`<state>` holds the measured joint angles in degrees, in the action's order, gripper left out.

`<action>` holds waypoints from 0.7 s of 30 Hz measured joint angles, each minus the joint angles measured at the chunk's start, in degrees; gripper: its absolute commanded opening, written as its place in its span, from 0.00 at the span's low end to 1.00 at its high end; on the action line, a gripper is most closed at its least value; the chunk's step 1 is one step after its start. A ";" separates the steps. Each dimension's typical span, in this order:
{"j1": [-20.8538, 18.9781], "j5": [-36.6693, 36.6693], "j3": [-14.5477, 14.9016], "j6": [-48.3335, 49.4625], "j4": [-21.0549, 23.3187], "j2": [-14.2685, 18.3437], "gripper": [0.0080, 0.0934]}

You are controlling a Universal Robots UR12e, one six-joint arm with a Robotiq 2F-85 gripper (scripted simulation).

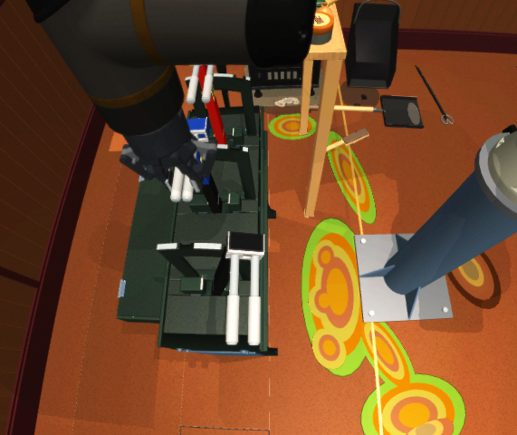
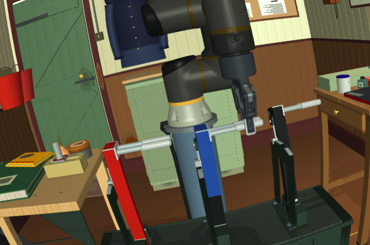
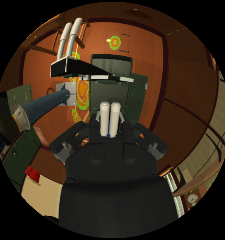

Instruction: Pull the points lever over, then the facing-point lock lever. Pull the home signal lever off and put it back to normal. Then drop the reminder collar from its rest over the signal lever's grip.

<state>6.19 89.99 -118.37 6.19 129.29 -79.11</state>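
Note:
A dark green lever frame (image 1: 202,243) on the floor carries three levers, each topped with twin white grips. The blue lever (image 2: 207,162) stands in the middle, and its white grips (image 3: 109,118) are held in my gripper (image 3: 110,132), which is closed around them from above. The black lever (image 2: 280,143) is at one end with its grips (image 1: 243,304) leaning out over the frame's edge. The red lever (image 2: 124,187) is at the other end, its grips (image 1: 201,84) pointing away. The reminder collar is not visible to me.
A green door (image 2: 59,71) and a hanging blue coat (image 2: 133,27) are on the back wall. My arm's blue pedestal (image 1: 436,253) is bolted down beside the frame. A wooden table (image 2: 47,184) with books stands past the red lever, and a desk (image 2: 345,106) past the black one.

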 measured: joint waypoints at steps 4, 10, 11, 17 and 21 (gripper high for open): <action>0.00 0.00 0.00 0.00 0.00 0.00 0.20; 0.00 0.00 0.00 0.00 0.00 0.00 0.06; 0.00 0.00 0.00 0.00 0.00 0.00 0.04; 0.00 0.00 0.00 0.00 0.00 0.00 0.00; 0.00 0.00 0.00 0.00 0.00 0.00 0.00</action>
<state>6.19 89.99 -118.36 6.19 129.29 -79.11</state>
